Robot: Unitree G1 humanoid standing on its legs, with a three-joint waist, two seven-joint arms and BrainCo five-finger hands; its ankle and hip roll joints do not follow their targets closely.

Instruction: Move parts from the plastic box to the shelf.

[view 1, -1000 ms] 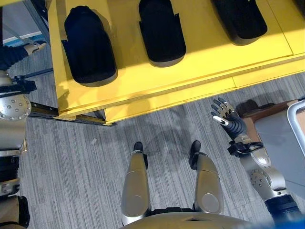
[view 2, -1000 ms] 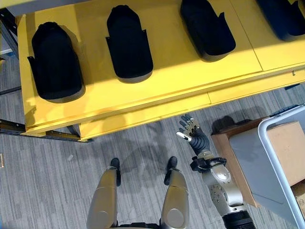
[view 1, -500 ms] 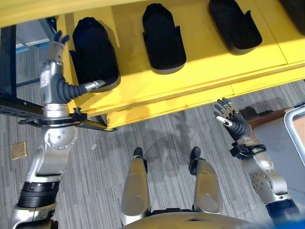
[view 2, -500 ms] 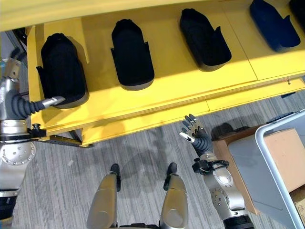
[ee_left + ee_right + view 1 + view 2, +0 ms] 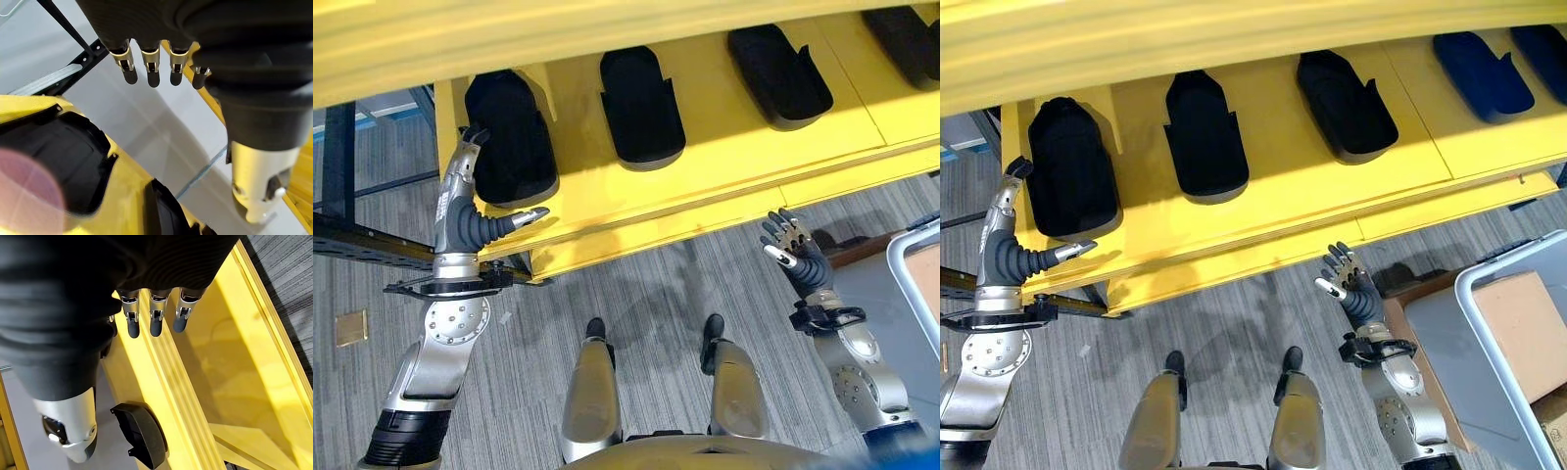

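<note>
Black parts on yellow shelf

Bright yellow shelf, plain and unpatterned. Black parts in a row on it, two dark navy blue parts further to the right. Grey carpet floor with fine stripes. Pale grey plastic box with a lighter rim, tan cardboard inside. Silver fingers with dark tips and black ribbed covers on left hand and right hand.
</note>
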